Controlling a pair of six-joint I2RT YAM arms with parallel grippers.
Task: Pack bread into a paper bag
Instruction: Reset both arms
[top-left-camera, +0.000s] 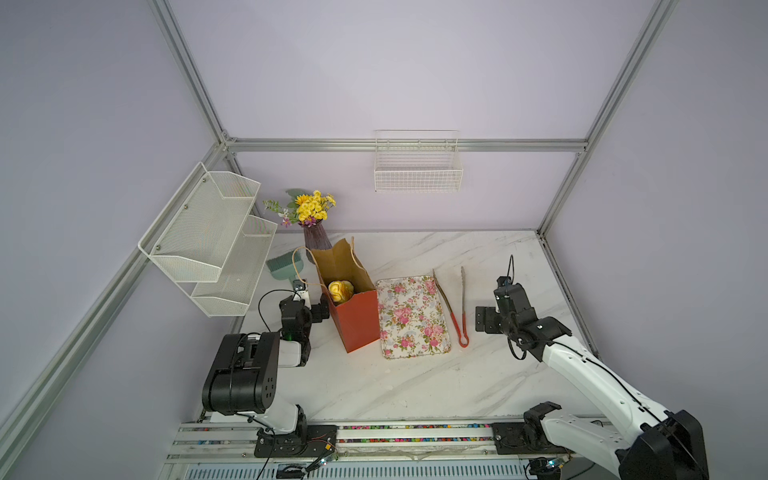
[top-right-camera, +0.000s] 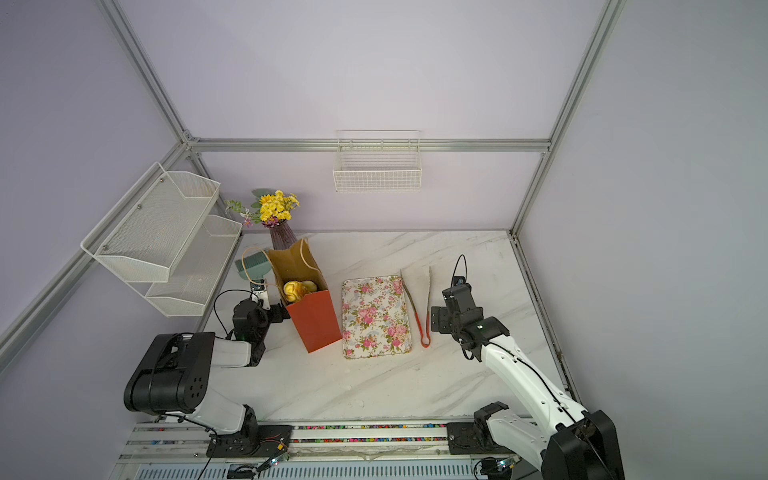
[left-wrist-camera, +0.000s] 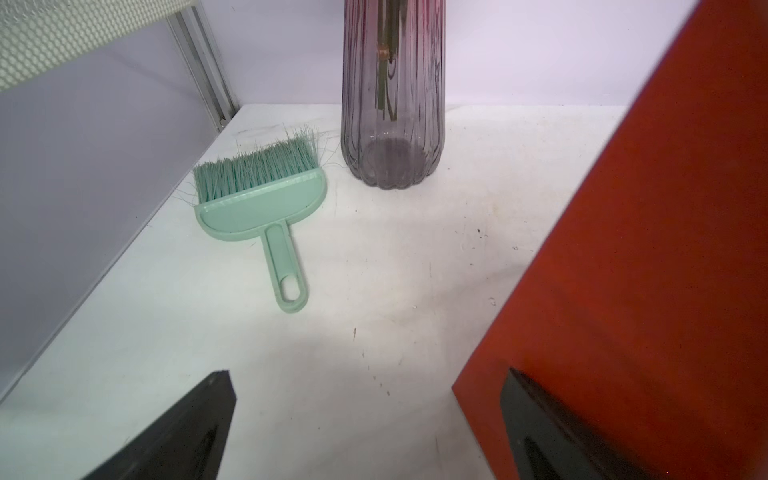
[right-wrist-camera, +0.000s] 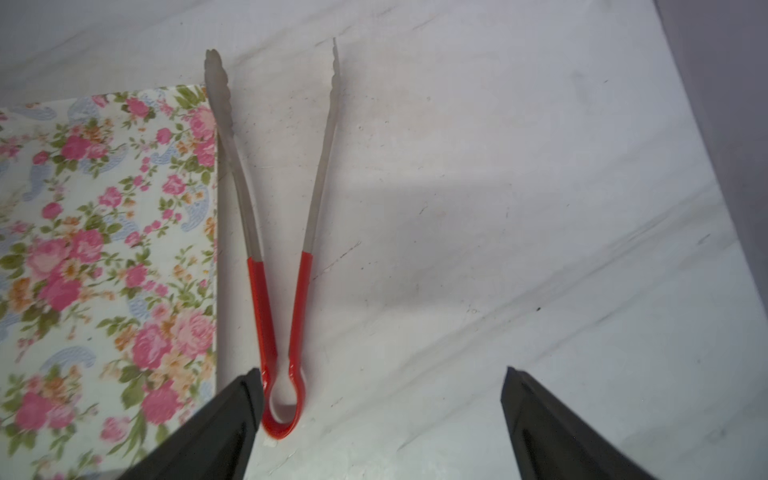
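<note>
The paper bag (top-left-camera: 357, 320) stands upright at the left of the marble table, red-orange outside and brown inside, its mouth open. Glossy yellow bread (top-left-camera: 340, 291) lies inside it, also seen in the bag (top-right-camera: 316, 324) as bread (top-right-camera: 297, 289). My left gripper (top-left-camera: 320, 311) is low beside the bag's left wall. In the left wrist view it (left-wrist-camera: 368, 374) is open, with one finger in front of the red bag wall (left-wrist-camera: 644, 249) and nothing between the fingers. My right gripper (top-left-camera: 484, 320) hangs open just right of the tongs; in the right wrist view it (right-wrist-camera: 382, 371) holds nothing.
A floral tray (top-left-camera: 411, 316) lies bare right of the bag. Red-handled metal tongs (top-left-camera: 464, 324) lie on the table beside it, their loop by one right finger (right-wrist-camera: 232, 415). A vase of flowers (top-left-camera: 316, 237) and a green brush (left-wrist-camera: 257, 199) sit behind the bag. A mesh shelf (top-left-camera: 208, 237) hangs at the left.
</note>
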